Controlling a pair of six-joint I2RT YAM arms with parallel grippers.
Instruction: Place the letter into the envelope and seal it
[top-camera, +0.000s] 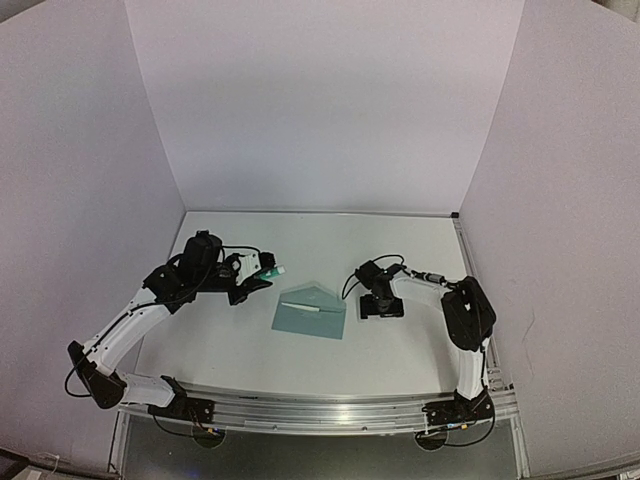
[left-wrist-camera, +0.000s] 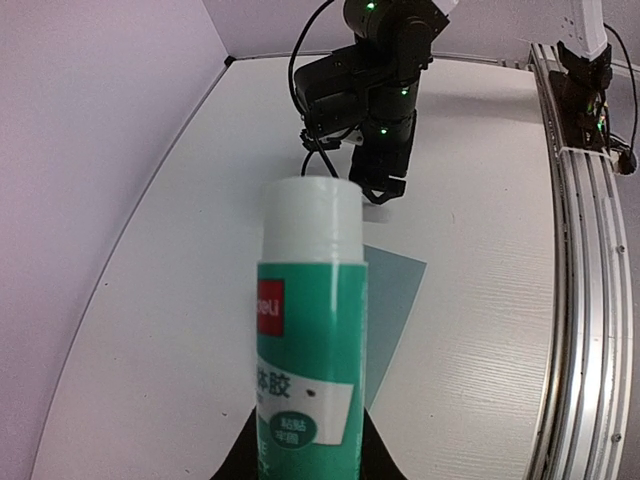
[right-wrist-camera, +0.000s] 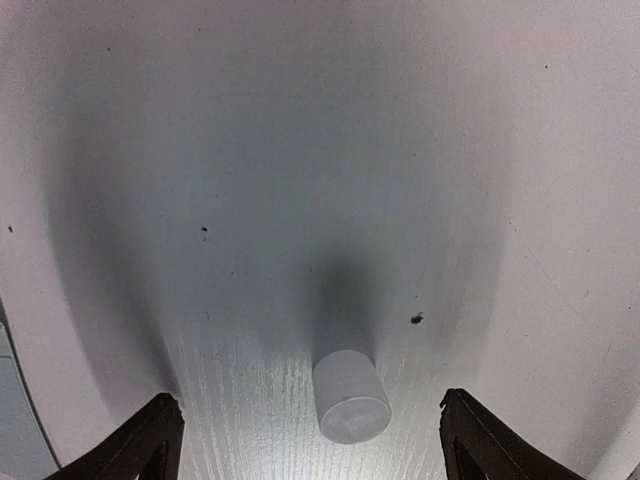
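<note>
The teal envelope lies flat mid-table with its triangular flap open toward the back, and a thin pale strip runs across it. Its corner shows in the left wrist view behind the glue stick. The letter's edge shows as the pale strip at the envelope's opening. My left gripper hovers left of the envelope, shut on a green glue stick whose white end points at the envelope. My right gripper stands open just right of the envelope, low over the table. A small white cap rests upright on the table between its fingers, touching neither.
White walls close in the table on the left, back and right. A metal rail runs along the near edge by the arm bases. From the left wrist, the right arm's black wrist rises beyond the envelope.
</note>
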